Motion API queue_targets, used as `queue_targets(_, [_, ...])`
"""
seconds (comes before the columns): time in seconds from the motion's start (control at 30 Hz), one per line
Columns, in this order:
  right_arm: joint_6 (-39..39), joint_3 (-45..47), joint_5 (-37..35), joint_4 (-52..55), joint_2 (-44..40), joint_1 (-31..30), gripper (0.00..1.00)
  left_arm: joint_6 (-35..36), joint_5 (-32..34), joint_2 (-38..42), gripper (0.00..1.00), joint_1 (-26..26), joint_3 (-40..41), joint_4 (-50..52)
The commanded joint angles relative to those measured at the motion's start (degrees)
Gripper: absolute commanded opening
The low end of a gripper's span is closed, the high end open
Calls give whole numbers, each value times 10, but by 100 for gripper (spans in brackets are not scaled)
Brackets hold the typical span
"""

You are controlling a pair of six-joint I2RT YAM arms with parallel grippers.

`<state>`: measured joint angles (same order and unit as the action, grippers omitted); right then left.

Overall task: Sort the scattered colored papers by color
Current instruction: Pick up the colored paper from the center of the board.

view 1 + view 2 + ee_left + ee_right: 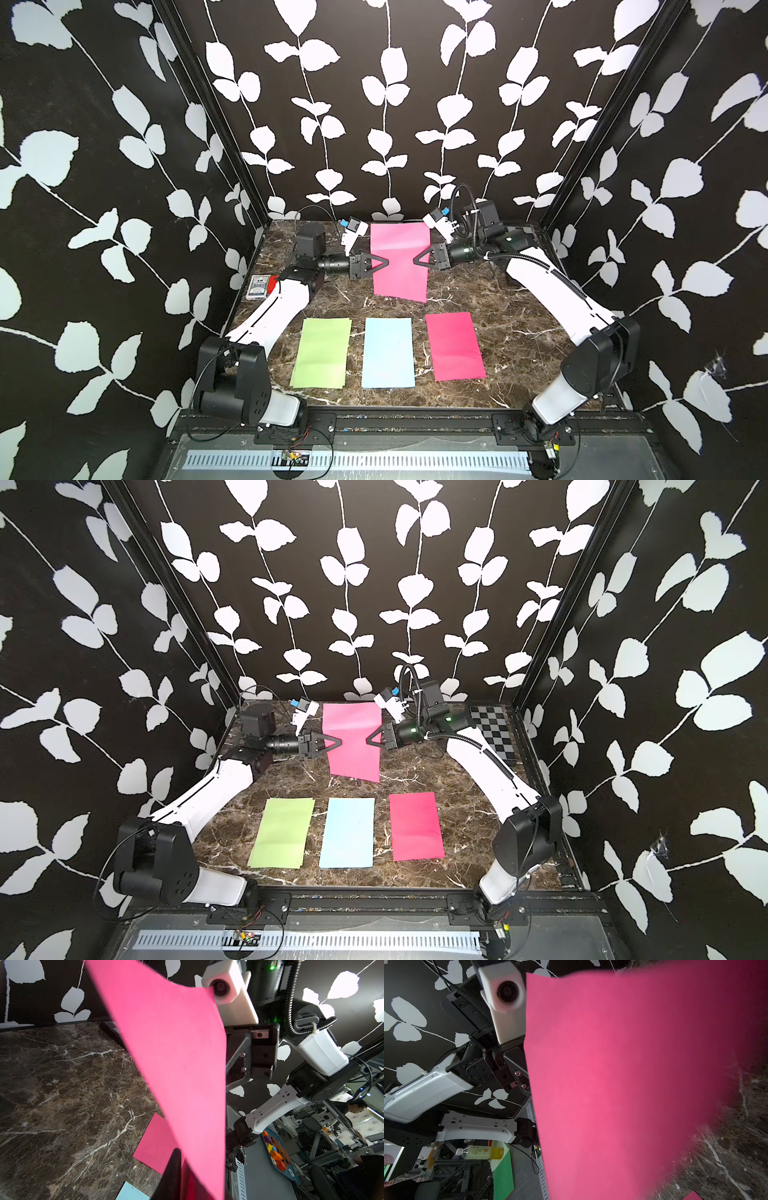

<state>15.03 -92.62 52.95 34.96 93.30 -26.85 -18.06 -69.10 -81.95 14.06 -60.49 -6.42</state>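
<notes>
Starting at the left, the left gripper [384, 262] meets the left long edge of the held pink sheet [400, 276], but I cannot tell from any view whether its jaws have pinched the paper. The sheet hangs in the air over the back middle of the table [519, 324]. On its opposite long edge the right gripper [415, 261] is clamped onto it.

If the left side has no real hold, the paper probably hangs from one edge alone and could swing, curl or slip free. If both arms grip and drift apart, the thin sheet could tear or pop out of one pinch. Its unsupported near end sags, so on the way forward it might drag across the front row and skew it: the green sheet [321, 353], the blue sheet [388, 353] and the magenta sheet [455, 347], the last being its likely destination.

The held sheet's long axis runs from the back wall towards the front, roughly parallel to the three lying flat. Its far short edge sits higher, and its near short edge droops towards the tabletop.
</notes>
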Motion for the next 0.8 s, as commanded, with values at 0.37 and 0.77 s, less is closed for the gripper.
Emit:
queue_targets(0.37, [-7,-5,28,-14,-21,3,0,5,-2,1,13,3,-5,-4])
queue_targets(0.77, [-7,2,23,-22,-21,3,26,-5,11,-4,0,8,-4,-11])
